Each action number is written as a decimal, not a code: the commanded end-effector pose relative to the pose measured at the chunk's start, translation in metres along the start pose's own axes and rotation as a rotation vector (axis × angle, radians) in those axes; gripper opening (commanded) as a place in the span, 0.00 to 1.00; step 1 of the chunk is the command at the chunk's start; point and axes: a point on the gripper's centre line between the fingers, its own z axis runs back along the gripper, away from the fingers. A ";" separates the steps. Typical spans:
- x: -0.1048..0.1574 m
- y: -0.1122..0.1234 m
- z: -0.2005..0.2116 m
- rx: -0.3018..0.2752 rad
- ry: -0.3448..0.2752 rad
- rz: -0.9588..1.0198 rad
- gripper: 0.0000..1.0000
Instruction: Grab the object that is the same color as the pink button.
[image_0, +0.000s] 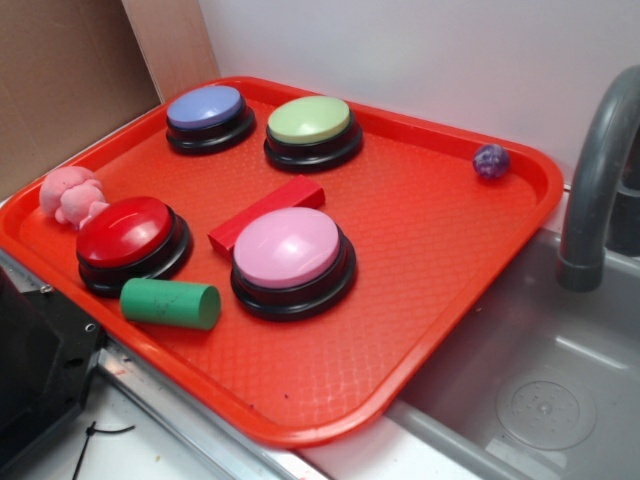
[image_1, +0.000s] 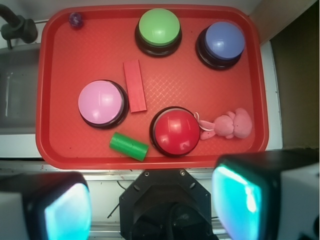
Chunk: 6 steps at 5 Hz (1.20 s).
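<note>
The small pale-pink lumpy toy (image_0: 72, 196) lies on the red tray (image_0: 430, 250) at its left edge, touching the red domed button (image_0: 130, 240). In the wrist view the toy (image_1: 230, 125) lies right of the red button (image_1: 176, 131). The large pink domed button (image_0: 290, 258) on its black base stands near the tray's middle; it shows in the wrist view (image_1: 102, 103) too. My gripper (image_1: 150, 210) is open and empty, high above and back from the tray's near edge, its two fingers wide apart. It is not in the exterior view.
On the tray: a blue button (image_0: 208, 116), a green button (image_0: 312, 130), a red block (image_0: 266, 212), a green cylinder (image_0: 170, 302) and a small purple ball (image_0: 490, 160). A grey sink (image_0: 540, 400) with a faucet (image_0: 595, 190) lies to the right. The robot base (image_0: 35, 370) is at lower left.
</note>
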 end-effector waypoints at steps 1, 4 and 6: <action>0.000 0.000 0.000 0.000 0.000 0.000 1.00; 0.014 0.055 -0.057 -0.022 -0.112 0.752 1.00; 0.011 0.100 -0.108 0.114 -0.235 1.228 1.00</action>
